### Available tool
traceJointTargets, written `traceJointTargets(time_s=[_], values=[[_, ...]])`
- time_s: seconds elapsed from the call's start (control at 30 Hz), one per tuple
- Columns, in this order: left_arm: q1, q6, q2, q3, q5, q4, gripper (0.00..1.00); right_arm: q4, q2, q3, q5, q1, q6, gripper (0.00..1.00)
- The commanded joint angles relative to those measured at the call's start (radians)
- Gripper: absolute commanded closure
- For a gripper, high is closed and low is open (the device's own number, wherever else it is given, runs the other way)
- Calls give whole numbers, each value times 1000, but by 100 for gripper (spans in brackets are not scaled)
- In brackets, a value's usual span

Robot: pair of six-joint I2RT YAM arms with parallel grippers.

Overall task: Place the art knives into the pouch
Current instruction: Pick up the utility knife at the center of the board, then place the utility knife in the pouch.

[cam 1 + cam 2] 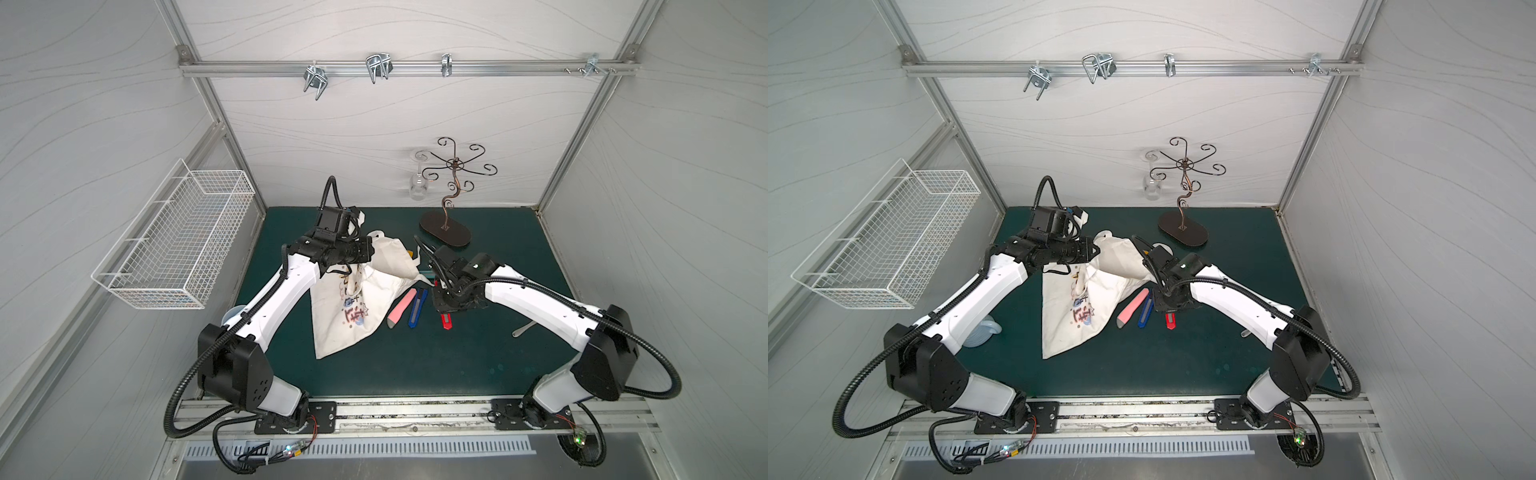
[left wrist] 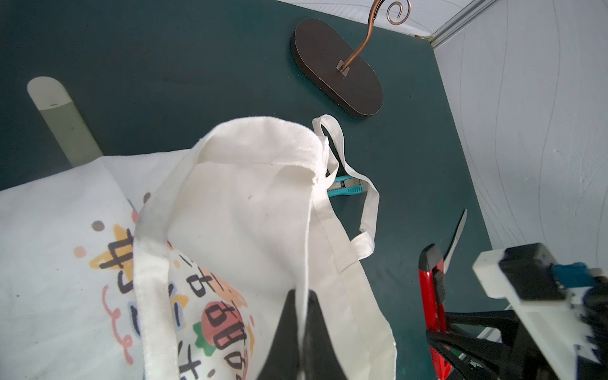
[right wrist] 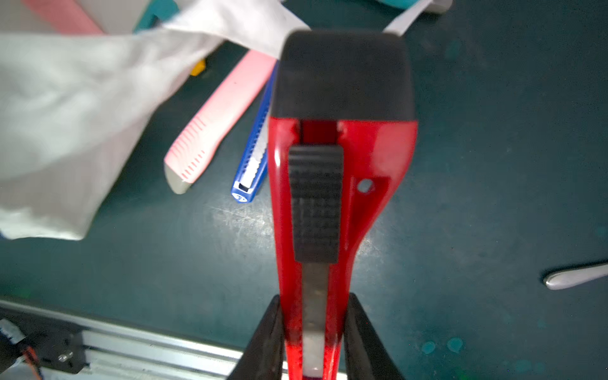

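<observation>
The pouch (image 1: 353, 320) is a cream canvas tote with colourful print, lying mid-mat in both top views. My left gripper (image 2: 302, 293) is shut on its upper rim and holds that edge raised, so the mouth (image 2: 263, 148) gapes. A red art knife (image 3: 316, 197) with a black slider and black end cap is clamped between my right gripper (image 3: 314, 297)'s fingers. In a top view its red tip (image 1: 446, 322) pokes out below the right gripper (image 1: 442, 305), just right of the pouch. Whether the knife touches the mat is unclear.
A pink knife (image 1: 402, 307) and a blue knife (image 1: 417, 309) lie side by side between pouch and right gripper. A teal knife (image 2: 345, 189) lies under a pouch handle. A glass stand's base (image 1: 445, 235) sits behind, a spoon (image 1: 523, 330) right, a wire basket (image 1: 174, 245) on the left wall.
</observation>
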State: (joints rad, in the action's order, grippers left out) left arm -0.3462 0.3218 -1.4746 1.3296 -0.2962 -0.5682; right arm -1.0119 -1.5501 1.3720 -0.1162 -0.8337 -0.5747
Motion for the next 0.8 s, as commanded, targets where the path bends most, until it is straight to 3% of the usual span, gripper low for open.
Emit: traceJointTargets(time_s=[0.0,0.27,0.77], values=[[-2,-24,12,45,-13,35,100,-67,-35,127,36,-1,97,70],[-2,-29,18,42,-10,33,100,-33,-175,326,214,67,232,70],[-2,-31,11,42,-17,32,100,-30,-319,430,485,168,373,71]])
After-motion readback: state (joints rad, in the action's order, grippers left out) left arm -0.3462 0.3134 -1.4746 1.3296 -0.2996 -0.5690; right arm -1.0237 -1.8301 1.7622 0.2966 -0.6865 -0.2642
